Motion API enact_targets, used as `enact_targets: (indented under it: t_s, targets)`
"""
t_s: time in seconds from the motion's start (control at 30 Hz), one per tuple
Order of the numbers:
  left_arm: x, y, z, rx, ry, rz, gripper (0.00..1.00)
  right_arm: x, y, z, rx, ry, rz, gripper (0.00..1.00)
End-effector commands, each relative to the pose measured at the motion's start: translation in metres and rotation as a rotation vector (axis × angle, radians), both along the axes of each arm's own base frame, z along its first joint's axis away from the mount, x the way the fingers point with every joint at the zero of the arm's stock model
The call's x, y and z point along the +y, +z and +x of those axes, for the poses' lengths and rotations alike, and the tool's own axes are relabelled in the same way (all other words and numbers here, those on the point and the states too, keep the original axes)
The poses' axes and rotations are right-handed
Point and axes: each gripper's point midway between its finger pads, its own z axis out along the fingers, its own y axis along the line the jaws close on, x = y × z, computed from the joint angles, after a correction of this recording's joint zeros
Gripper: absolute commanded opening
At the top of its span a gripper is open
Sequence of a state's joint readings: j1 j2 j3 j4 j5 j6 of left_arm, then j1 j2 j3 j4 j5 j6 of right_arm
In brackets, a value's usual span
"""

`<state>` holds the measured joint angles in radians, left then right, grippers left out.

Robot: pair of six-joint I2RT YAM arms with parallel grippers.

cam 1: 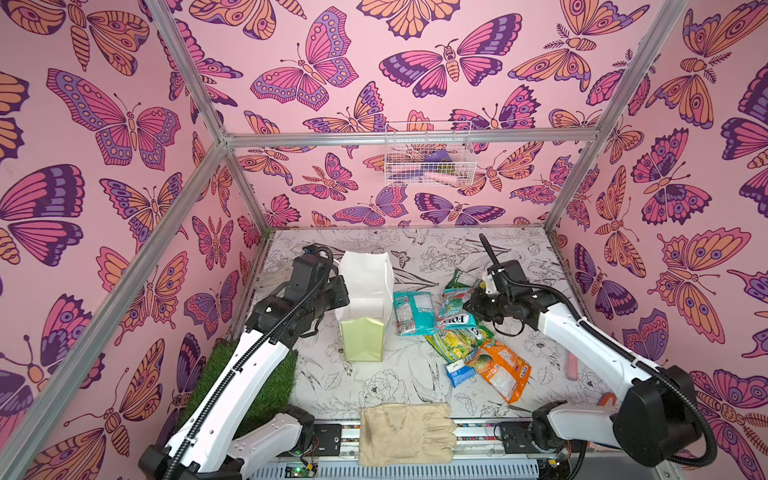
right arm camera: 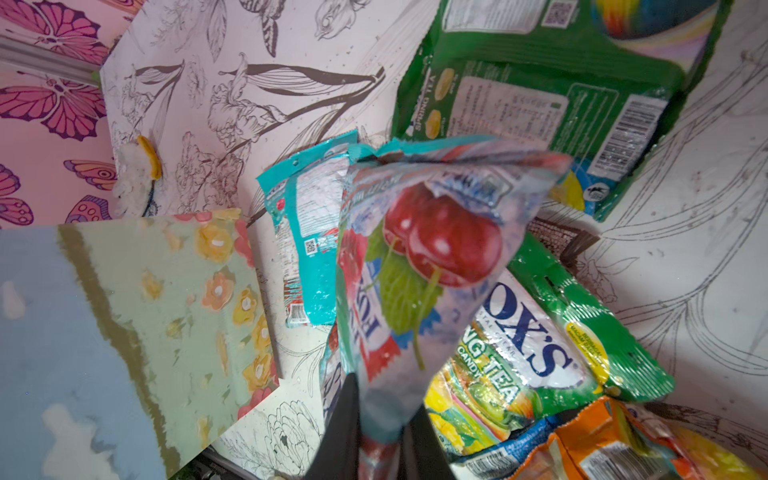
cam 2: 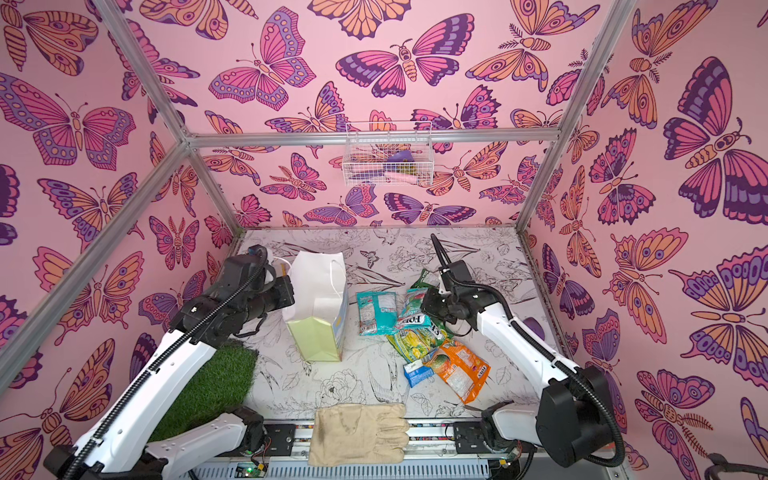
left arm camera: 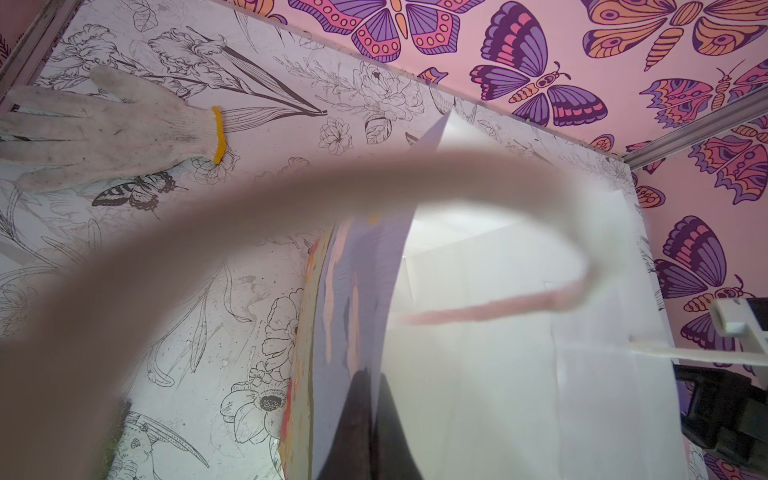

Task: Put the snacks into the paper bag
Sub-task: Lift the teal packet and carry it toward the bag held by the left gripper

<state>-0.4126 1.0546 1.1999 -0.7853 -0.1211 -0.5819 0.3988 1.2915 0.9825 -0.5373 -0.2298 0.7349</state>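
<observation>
The paper bag (cam 1: pixel 361 299) (cam 2: pixel 318 299) stands upright at the left of the table, white with a pale yellow-green side panel. My left gripper (cam 1: pixel 340 291) (left arm camera: pixel 376 378) is shut on the bag's near wall at the rim; a blurred cord handle crosses the left wrist view. My right gripper (cam 1: pixel 467 305) (right arm camera: pixel 384 399) is shut on the end of a teal cherry "Fox's" packet (cam 1: pixel 455 307) (right arm camera: pixel 415 270), tilted up over the pile. Other snacks lie there: a teal packet (cam 1: pixel 411 311), green packet (right arm camera: pixel 540 95), yellow-green packet (cam 1: pixel 457 343), orange packet (cam 1: pixel 503 368), small blue one (cam 1: pixel 459 370), dark brown bar (right arm camera: pixel 557 239).
A beige fabric glove (cam 1: pixel 405 434) lies at the table's front edge. A green grass mat (cam 1: pixel 266 386) sits under my left arm. A white knit glove (left arm camera: pixel 116 129) lies behind the bag. A white wire basket (cam 1: pixel 428 156) hangs on the back wall.
</observation>
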Motion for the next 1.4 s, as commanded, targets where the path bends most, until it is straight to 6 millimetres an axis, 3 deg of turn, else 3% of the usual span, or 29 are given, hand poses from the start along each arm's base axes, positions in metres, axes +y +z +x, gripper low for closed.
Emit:
enact_targets:
  t_s: [0.0, 0.33, 0.9, 1.07, 1.37]
  targets:
    - [0.004, 0.003, 0.0, -0.014, 0.025, -0.006, 0.0, 0.004, 0.043, 0.002, -0.104, 0.032, -0.019, 0.0]
    - [0.011, 0.007, 0.002, -0.026, 0.041, 0.042, 0.0, 0.012, 0.128, -0.008, -0.279, 0.077, -0.032, 0.0]
    - [0.023, 0.021, 0.013, -0.002, 0.031, 0.22, 0.0, 0.058, 0.251, -0.026, -0.571, 0.215, -0.134, 0.0]
    - [0.02, 0.017, 0.015, 0.018, 0.022, 0.258, 0.0, 0.067, 0.281, -0.029, -0.629, 0.229, -0.115, 0.0]
    - [0.007, 0.011, 0.016, 0.034, -0.002, 0.259, 0.0, 0.106, 0.306, -0.035, -0.661, 0.309, -0.033, 0.0]
